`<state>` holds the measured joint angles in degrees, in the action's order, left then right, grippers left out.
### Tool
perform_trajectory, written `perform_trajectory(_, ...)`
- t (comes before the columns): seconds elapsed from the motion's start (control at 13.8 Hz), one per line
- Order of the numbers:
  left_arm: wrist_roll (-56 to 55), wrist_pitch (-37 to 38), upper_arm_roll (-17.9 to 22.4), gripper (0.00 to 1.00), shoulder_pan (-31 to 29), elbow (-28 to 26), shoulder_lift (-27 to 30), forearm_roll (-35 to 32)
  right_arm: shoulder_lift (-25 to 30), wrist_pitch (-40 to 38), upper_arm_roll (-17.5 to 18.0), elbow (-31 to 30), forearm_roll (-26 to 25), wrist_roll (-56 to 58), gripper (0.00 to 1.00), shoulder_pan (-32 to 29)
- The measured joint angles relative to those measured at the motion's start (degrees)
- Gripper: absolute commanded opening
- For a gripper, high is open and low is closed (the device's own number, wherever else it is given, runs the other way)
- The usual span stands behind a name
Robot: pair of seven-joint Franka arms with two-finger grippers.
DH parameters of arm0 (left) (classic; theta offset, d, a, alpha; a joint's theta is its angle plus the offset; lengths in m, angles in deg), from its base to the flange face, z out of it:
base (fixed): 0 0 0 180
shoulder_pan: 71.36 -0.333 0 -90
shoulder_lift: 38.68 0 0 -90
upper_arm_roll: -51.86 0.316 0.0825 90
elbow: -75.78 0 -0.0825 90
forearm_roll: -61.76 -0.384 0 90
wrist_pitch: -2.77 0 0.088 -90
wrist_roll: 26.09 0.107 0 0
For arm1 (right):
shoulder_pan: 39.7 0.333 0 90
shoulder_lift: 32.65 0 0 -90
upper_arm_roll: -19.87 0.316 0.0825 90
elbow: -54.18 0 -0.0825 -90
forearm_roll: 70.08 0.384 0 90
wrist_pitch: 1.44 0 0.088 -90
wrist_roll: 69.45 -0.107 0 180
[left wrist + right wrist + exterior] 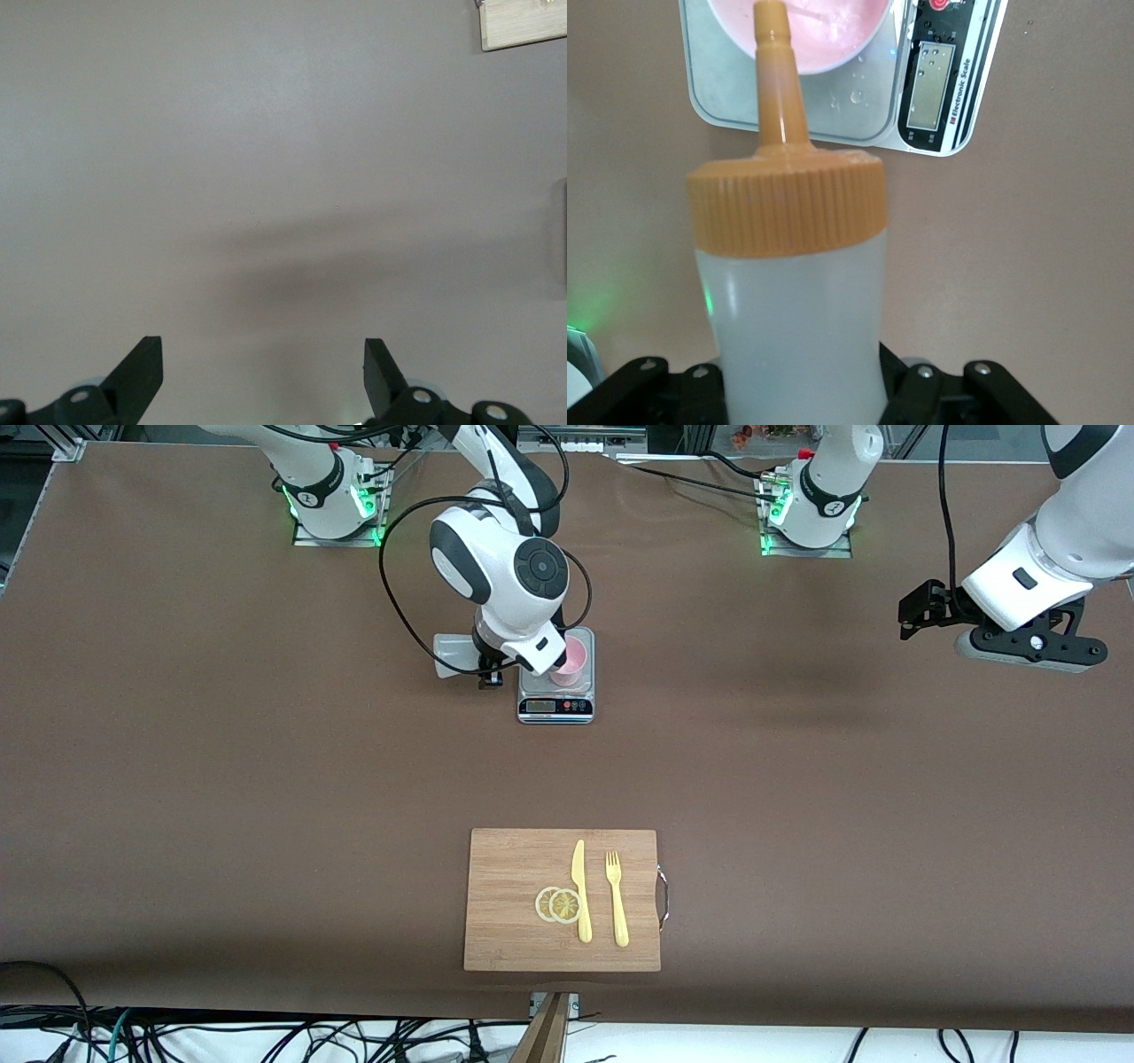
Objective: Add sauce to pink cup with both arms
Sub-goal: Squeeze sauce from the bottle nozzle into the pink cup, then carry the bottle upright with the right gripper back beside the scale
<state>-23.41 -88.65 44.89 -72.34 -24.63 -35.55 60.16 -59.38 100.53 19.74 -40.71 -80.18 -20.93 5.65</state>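
1. Sauce bottle (793, 292) sits clamped in my right gripper (806, 390), nozzle over the pink cup (799, 35).
2. Pink cup stands on the scale (555, 705).
3. My left gripper (264, 376) waits spread apart over bare table (797, 779), well apart from the scale.

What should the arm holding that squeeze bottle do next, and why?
Probably tip and squeeze. The right gripper is shut on the sauce bottle, whose nozzle already points at the pink cup on the scale. The left gripper waits open over bare table.
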Motion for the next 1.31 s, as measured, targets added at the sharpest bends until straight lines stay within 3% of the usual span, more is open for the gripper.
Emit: perform_trajectory(1.31, 0.0, 0.5, 0.0, 1.00, 0.0, 0.1, 0.0, 0.0, -1.1, 5.5, -0.7, 0.6, 2.8, 4.6, 0.00, -0.5)
